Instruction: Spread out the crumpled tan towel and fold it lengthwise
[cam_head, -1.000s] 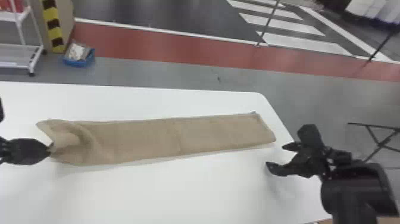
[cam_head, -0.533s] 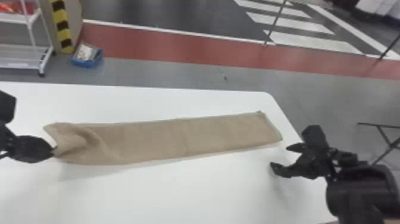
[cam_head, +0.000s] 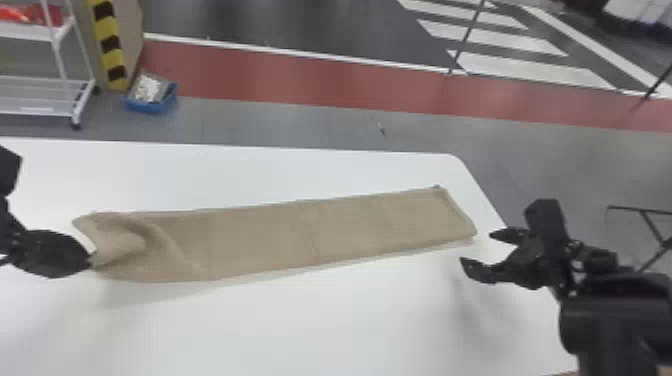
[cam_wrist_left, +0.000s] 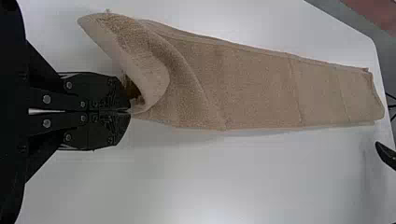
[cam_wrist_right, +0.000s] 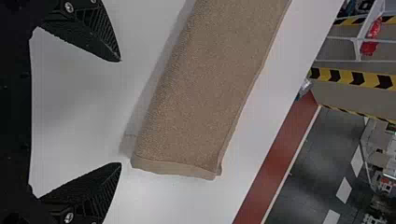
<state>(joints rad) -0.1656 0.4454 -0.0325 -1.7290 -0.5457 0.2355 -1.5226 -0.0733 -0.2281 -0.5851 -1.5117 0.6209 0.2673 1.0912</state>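
Tidying of the lengthwise fold seems the step in hand, with the spreading largely done. On the robot's near right, the right gripper (cam_head: 477, 247) stands wide open and empty over the white table (cam_head: 325, 330), just beside the towel's right end. Across from it the left gripper (cam_wrist_left: 130, 111) has its fingers closed together on the left end of the tan towel (cam_head: 300, 235), seemingly pinching a corner. The towel lies as a long narrow band, mostly flat, but beside those fingers it curls into a flap and a slanting ridge. That rumple is what stands in the way; the next move likely calls for drawing the pinched end outward and laying it down level before release, without dragging the smooth part askew. Its right end lies near the table's side edge, so it could be pushed over. Beyond the table, a blue bin (cam_head: 150, 104) sits on the floor near a white rack (cam_head: 37, 111), and striped road markings (cam_head: 530, 70) lie farther off, none hindering the work
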